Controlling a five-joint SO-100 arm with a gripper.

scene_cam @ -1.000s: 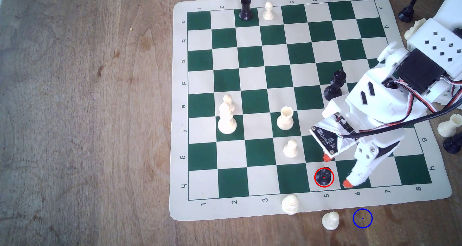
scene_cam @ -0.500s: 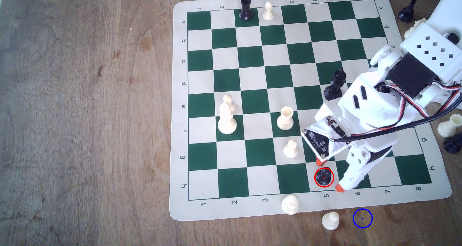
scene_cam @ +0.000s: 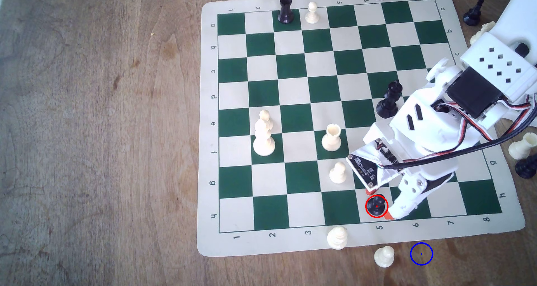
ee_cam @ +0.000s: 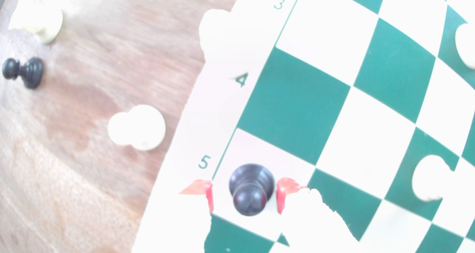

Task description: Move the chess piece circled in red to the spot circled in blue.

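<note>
On the board's near edge, the spread gripper (scene_cam: 379, 204) straddles the black pawn (scene_cam: 376, 205), fingertips blurred and overexposed in the wrist view

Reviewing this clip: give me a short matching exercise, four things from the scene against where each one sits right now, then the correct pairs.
Things:
1. black pawn
2. blue-ringed spot
3. black rook
4. gripper

Places:
A. bare wood off the board's numbered edge
B. green square in row a
C. light square h5, inside the red ring
D. open, one orange tip on each side of the pawn

Pairs: 1-C, 2-A, 3-B, 4-D
</note>
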